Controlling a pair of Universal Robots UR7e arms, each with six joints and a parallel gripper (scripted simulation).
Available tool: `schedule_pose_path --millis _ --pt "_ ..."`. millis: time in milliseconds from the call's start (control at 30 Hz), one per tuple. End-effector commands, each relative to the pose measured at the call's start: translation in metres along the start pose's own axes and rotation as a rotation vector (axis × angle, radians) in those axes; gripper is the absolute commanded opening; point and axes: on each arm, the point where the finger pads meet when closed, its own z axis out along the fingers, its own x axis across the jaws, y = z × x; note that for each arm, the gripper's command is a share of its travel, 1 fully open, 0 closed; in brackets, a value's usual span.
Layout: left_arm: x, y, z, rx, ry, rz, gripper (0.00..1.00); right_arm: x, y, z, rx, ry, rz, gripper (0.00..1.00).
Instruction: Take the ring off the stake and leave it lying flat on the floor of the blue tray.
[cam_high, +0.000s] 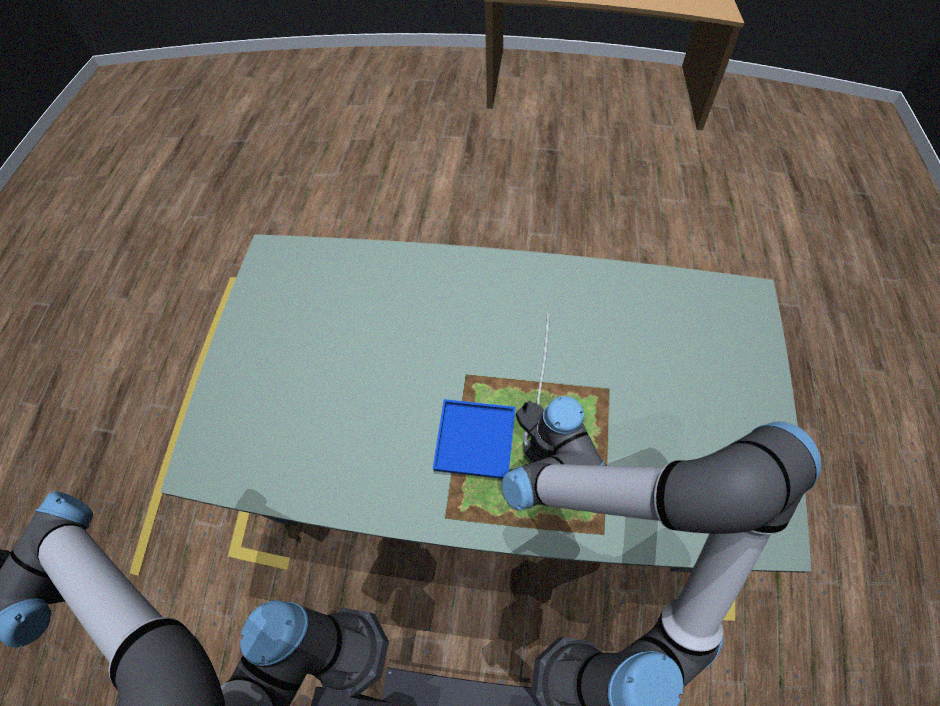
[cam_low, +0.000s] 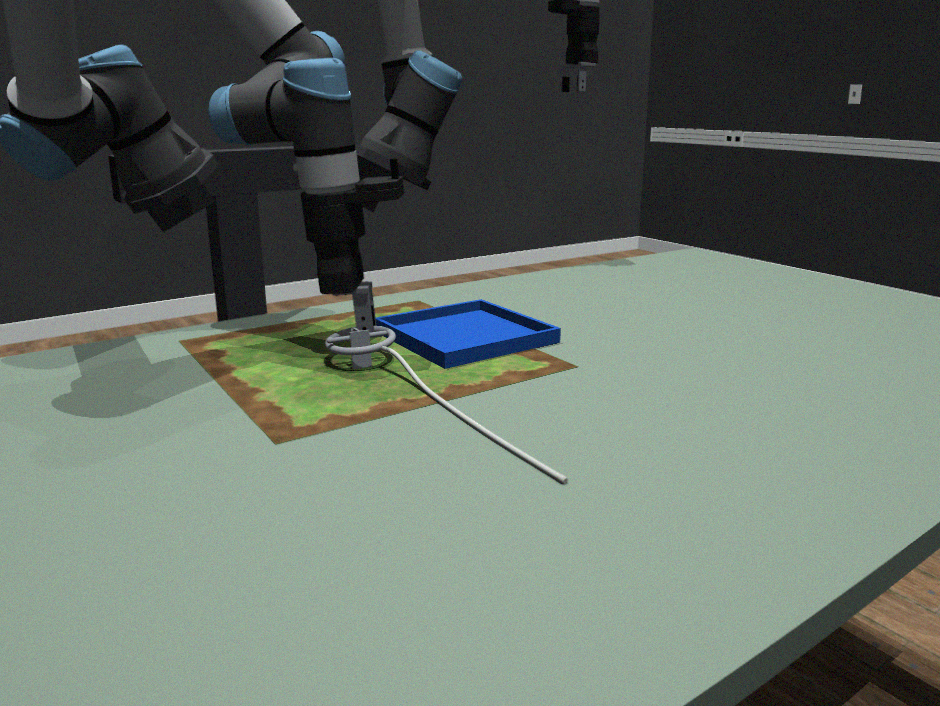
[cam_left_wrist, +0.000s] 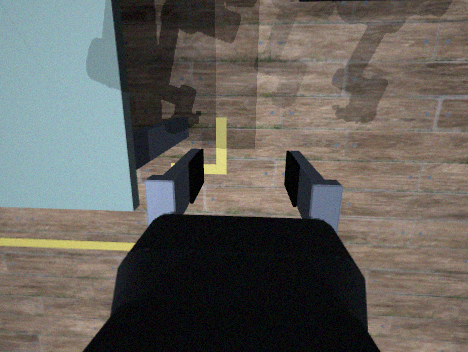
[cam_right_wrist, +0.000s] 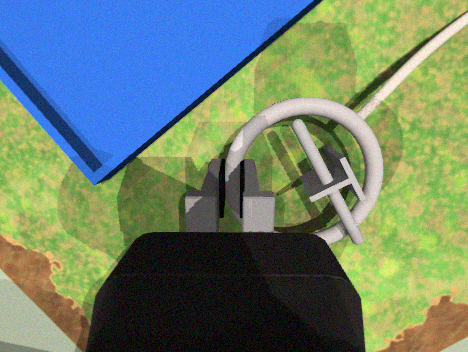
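Note:
The grey ring (cam_low: 390, 339) (cam_right_wrist: 373, 165) is around the grey stake (cam_low: 360, 358) (cam_right_wrist: 314, 181), raised off the mat and roughly level. The stake's crossbar (cam_right_wrist: 310, 145) passes over the ring's near right side in the right wrist view; whether they touch is unclear. My right gripper (cam_low: 366, 325) (cam_right_wrist: 232, 176) is shut on the ring's left side, beside the stake. The blue tray (cam_high: 474, 440) (cam_low: 471, 332) (cam_right_wrist: 125, 75) is empty and close beside the ring. In the top view the right arm hides ring and stake. My left gripper (cam_left_wrist: 244, 167) is open and empty, beyond the table's edge.
A pale cord (cam_high: 544, 349) (cam_low: 493, 436) (cam_right_wrist: 415, 57) runs from the ring's edge over the mat (cam_high: 459, 501) (cam_low: 284, 429) and onto the table (cam_high: 341, 341) (cam_low: 531, 569) (cam_left_wrist: 55, 100). The tray's raised walls stand between its floor and the ring.

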Motion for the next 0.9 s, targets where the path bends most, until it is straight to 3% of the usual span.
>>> schedule_pose_path --millis 0,200,567,867 --pt "0.0013 -0.0011 0.0002 0.000 0.001 -0.004 1.00 0.0004 -0.0009 -0.0043 0.023 -0.010 0.000 0.00" --pt "0.0013 -0.0011 0.0002 0.000 0.001 -0.004 1.00 0.0005 -0.0011 -0.0041 0.034 -0.017 0.000 0.00" --pt "0.0013 -0.0011 0.0002 0.000 0.001 -0.004 1.00 0.0023 -0.0007 -0.0100 0.170 -0.094 0.000 0.00" --pt "0.0013 -0.0011 0.0002 0.000 0.001 -0.004 1.00 0.0017 -0.0004 -0.0090 0.174 -0.099 -0.001 0.00"
